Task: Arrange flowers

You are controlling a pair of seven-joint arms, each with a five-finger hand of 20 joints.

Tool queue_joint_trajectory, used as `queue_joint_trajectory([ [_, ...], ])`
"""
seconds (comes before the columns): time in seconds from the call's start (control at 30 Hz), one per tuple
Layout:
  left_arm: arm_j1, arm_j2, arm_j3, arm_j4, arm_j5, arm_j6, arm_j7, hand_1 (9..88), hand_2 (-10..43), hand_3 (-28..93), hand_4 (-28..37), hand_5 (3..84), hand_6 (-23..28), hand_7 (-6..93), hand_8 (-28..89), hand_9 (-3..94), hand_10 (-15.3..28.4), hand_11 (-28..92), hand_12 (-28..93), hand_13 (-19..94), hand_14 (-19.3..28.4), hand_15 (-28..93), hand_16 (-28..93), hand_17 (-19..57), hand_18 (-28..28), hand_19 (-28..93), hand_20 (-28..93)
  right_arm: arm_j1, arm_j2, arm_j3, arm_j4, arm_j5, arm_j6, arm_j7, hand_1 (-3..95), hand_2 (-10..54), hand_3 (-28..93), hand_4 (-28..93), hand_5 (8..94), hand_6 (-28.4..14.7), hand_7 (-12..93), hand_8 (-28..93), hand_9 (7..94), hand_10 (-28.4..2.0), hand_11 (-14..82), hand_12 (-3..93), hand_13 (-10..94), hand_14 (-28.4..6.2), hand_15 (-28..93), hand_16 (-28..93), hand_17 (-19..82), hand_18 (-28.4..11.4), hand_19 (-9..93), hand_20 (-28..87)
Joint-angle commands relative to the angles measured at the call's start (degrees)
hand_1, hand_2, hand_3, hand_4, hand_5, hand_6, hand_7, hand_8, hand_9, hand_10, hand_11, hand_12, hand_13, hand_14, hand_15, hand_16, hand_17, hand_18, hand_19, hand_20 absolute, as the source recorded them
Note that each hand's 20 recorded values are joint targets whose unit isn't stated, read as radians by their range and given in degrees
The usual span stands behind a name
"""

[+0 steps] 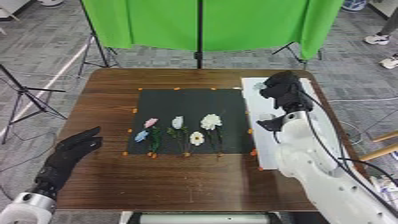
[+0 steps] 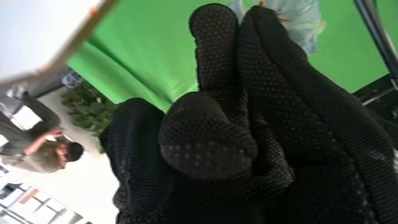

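My right hand (image 1: 286, 90) was out to the right of the dark mat (image 1: 191, 102), level with its far part, over the white board (image 1: 252, 107). It was grasping the pale flower (image 1: 259, 86), with my thumb (image 2: 209, 145) brought in against my fingers and the bloom poking out past them; the stem was hidden by my glove. That bloom sat on the side of my hand toward the mat, near its far right corner. My left hand (image 1: 71, 151) was off to the left of the mat, beside its near left corner, and it was released, the fingers loosely extended and holding nothing. On the mat itself lay the other flowers, a little nearer to me than its middle, their stems running toward its near edge. The pink flower (image 1: 151, 122) and the blue flower (image 1: 141, 135) were on the mat's left part, the blue one nearer to me. The small white flower (image 1: 178, 122) lay around its middle, with the yellow-centred flower (image 1: 196, 138) to the right and nearer to me. The big white flower (image 1: 210, 121) was farthest right of those on the mat. Orange tabs (image 1: 134, 110) marked the mat's edges on the brown worktop (image 1: 178, 185), and beyond its far side hung a green cloth (image 1: 249, 25).
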Motion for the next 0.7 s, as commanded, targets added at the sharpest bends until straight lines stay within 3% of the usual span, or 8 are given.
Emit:
queue_joint_trajectory([
  [0.03,0.13,0.84,1.97,0.57,-1.74,4.78,3.28,30.1,-4.8,63,-12.6,39.6,5.9,7.5,-5,39.6,14.1,15,11,33,17.3,12,0,4.6,13.9,12,14,-7.01,-4.66,-2.96,0.20,-5.57,-0.61,-1.04,61.5,-9.5,58,-17,78.8,0.8,26,6,90.3,-8.0,8.6,41.8,88,-2.2,66,34,61,-15.9,93,59],
  [0.17,0.03,1.46,3.64,1.05,-3.25,9.56,7.30,25.7,6.5,67,-23.4,41.7,6.0,8.6,-6,42.5,14.5,17,11,33,16.5,12,-1,6.0,11.3,11,13,-7.68,-5.54,-3.66,0.33,-5.91,-1.50,-1.42,61.4,-9.5,58,-17,78.7,0.8,27,6,90.1,-8.0,8.6,41.7,88,-2.2,66,34,61,-15.8,93,59],
  [0.27,0.19,1.80,4.38,1.14,-4.09,12.52,9.66,24.7,11.0,68,-26.3,43.8,6.1,9.1,-6,44.4,14.7,18,10,33,15.5,11,-2,7.1,8.9,10,13,-7.89,-5.73,-4.15,0.59,-6.64,-2.21,-1.65,61.2,-9.5,58,-17,78.5,0.8,27,6,90.0,-8.1,8.5,41.5,88,-2.2,66,34,61,-15.8,93,59],
  [0.4,-0.03,2.01,4.16,1.30,-4.17,12.19,9.49,24.2,12.2,69,-27.7,44.6,6.3,9.3,-6,45.2,14.9,18,10,33,14.5,10,-2,8.1,7.8,9,13,-8.41,-5.71,-4.31,0.53,-6.46,-2.63,-2.49,61.0,-9.5,59,-17,78.3,0.8,27,6,89.7,-8.2,8.5,41.5,88,-2.2,66,34,61,-15.8,93,59],
  [0.6,-0.07,1.40,3.62,1.25,-3.53,9.89,8.12,24.6,9.2,70,-27.2,44.3,6.4,9.2,-6,45.0,14.9,18,10,33,15.2,11,-2,7.9,7.9,9,14,-8.71,-5.91,-4.30,-0.04,-5.52,-4.40,-3.01,59.5,-9.5,59,-16,77.6,0.6,27,6,89.0,-8.2,8.2,41.2,88,-2.3,66,34,61,-16.0,93,59],
  [0.7,0.11,1.39,3.38,1.15,-3.22,9.52,7.61,25.1,6.1,69,-26.2,43.8,6.4,9.0,-6,44.9,14.8,18,10,33,15.6,11,-2,7.6,8.3,8,14,-8.71,-5.79,-4.40,-0.32,-4.81,-5.30,-2.83,58.3,-9.5,58,-16,77.2,0.3,27,6,88.7,-8.4,8.1,41.0,87,-2.4,66,34,60,-16.1,93,59],
])
